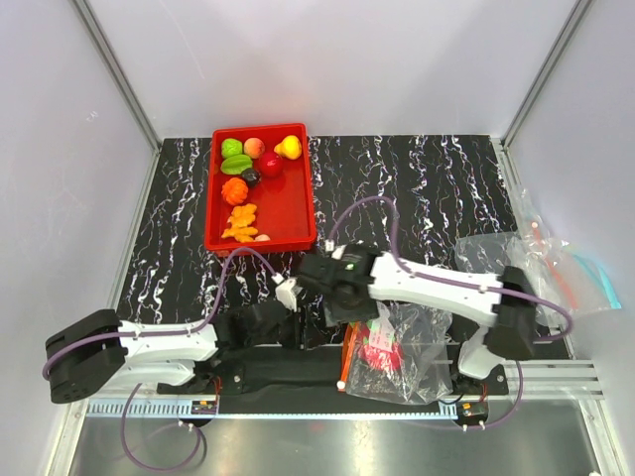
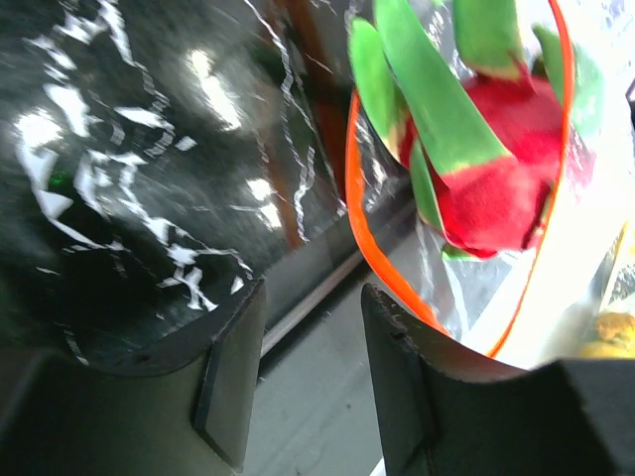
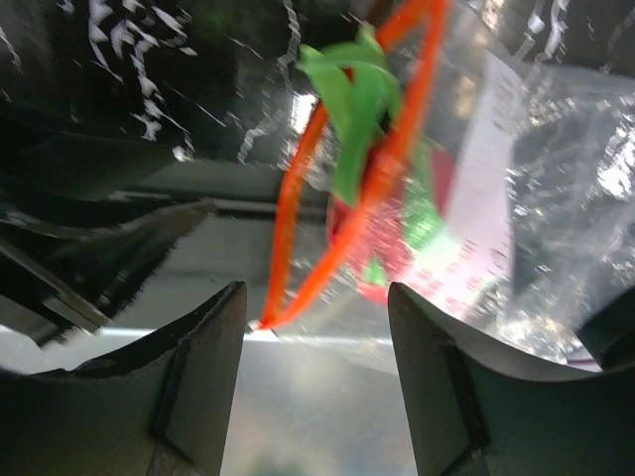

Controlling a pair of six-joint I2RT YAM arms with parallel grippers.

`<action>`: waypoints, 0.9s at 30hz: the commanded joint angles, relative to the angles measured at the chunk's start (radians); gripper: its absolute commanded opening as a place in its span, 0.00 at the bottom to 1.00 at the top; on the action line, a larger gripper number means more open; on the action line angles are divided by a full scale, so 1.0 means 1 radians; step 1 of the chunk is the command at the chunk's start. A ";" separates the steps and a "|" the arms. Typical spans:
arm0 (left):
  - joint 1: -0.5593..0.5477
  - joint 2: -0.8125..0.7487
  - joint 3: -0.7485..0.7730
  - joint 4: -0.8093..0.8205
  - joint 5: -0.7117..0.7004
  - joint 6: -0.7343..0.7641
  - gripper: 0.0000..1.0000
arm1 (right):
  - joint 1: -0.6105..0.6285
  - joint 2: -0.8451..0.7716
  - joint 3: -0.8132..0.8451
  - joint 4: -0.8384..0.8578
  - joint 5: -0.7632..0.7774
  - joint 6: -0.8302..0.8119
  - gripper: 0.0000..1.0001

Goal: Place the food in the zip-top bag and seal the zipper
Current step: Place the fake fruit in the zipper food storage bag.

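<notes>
The zip-top bag (image 1: 409, 355) lies near the table's front edge with its orange-red zipper (image 1: 347, 359) on its left side, mouth open. A magenta toy fruit with green leaves (image 1: 379, 349) is inside it. It also shows in the left wrist view (image 2: 501, 169) and the right wrist view (image 3: 382, 233). More food, an orange piece (image 1: 234, 189) among it, lies in the red tray (image 1: 298, 213). My left gripper (image 1: 313, 335) is open and empty just left of the zipper (image 2: 362, 238). My right gripper (image 1: 340, 309) is open and empty above the zipper's corner (image 3: 288, 258).
Spare clear bags (image 1: 526, 258), one with a blue tint (image 1: 600, 276), lie at the right edge. A metal rail (image 1: 556, 372) runs along the front. White walls enclose the table on three sides.
</notes>
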 commanded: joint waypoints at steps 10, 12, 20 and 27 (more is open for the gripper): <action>0.065 -0.078 -0.025 -0.013 0.074 0.059 0.47 | 0.077 0.311 0.176 -0.320 0.164 0.147 0.66; 0.071 -0.096 -0.026 -0.029 0.074 0.065 0.47 | 0.077 0.319 0.156 -0.328 0.165 0.159 0.66; 0.080 -0.142 -0.019 -0.086 0.057 0.094 0.47 | 0.079 0.302 0.169 -0.340 0.183 0.168 0.64; 0.099 -0.141 -0.019 -0.092 0.069 0.096 0.47 | 0.079 0.289 0.185 -0.339 0.211 0.151 0.64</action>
